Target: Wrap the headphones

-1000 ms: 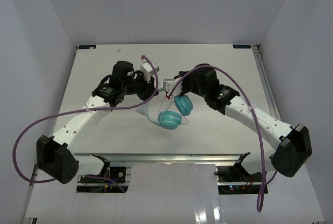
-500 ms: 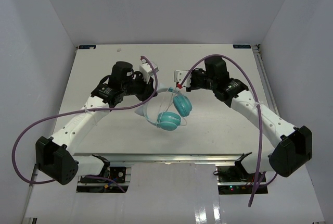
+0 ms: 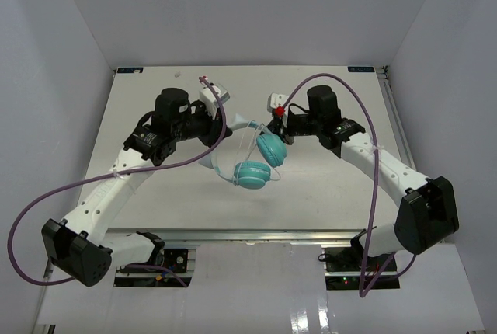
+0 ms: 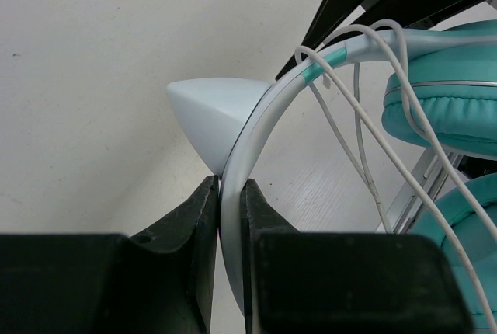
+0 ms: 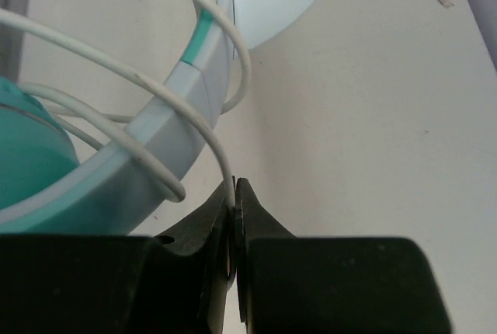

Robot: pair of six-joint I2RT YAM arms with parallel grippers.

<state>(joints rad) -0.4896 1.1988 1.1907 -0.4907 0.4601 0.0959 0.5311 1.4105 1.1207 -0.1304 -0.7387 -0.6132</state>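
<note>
White table (image 3: pixel 311 194), matte, boxed by pale grey walls (image 3: pixel 248 8) at 9, 12 and 3 o'clock. Teal tape mark (image 3: pixel 128 70) at 11 o'clock corner, second tape mark (image 3: pixel 361 68) at 1 o'clock corner. Small brown speck (image 3: pixel 177 74) near 11 o'clock edge. Metal rail (image 3: pixel 394 116) along 3 o'clock edge, near rail (image 3: pixel 241 234) along 6 o'clock edge.

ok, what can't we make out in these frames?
Right wrist: the cord runs into the shut jaws of the right end effector; its free end is hidden.
Left wrist: ear cups cut off by the right edge.
Top view: cord turns on the headphones too thin to count; grip of the left end effector masked by its own wrist.
</note>
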